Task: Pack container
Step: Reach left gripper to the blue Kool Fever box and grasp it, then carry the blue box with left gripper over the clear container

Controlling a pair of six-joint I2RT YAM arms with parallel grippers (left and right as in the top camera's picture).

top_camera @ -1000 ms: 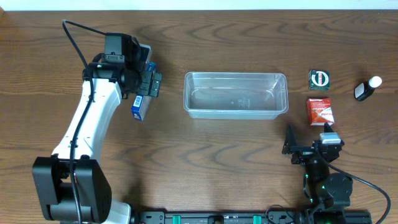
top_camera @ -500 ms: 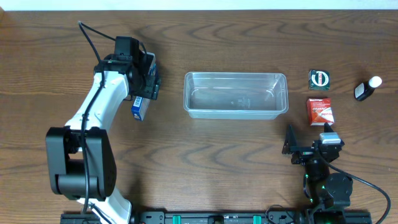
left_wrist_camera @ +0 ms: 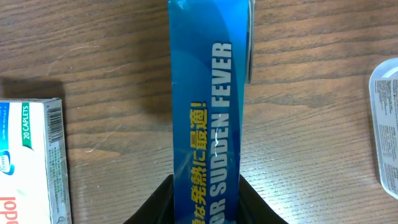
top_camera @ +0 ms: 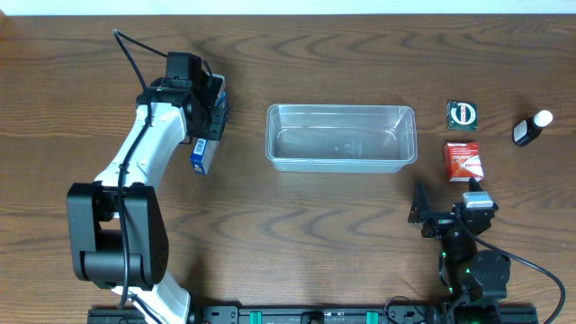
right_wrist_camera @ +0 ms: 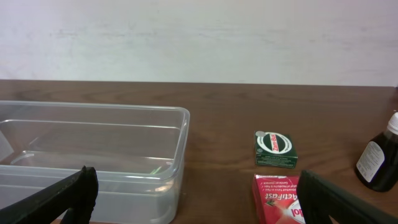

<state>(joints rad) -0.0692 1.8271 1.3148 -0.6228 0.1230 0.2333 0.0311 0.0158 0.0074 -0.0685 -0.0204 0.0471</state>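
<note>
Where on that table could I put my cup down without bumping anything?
The broad bare wood nearer the robot than the tub is free, and the strip between tub and blue box. Right of the tub is crowded: green box, red box, bottle.

The desk (top_camera: 315, 234) is holding 1 container (top_camera: 340, 109), 1 bottle (top_camera: 531, 128) and 4 boxes: blue box (left_wrist_camera: 208, 124), white box (left_wrist_camera: 31, 162), red box (top_camera: 464, 161), green box (top_camera: 463, 114).

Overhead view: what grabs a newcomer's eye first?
The clear container sits empty mid-table. To its left, the left hand is shut on a blue box. A red box, green box and dark bottle lie at right, with the open right hand nearer the front edge.
</note>
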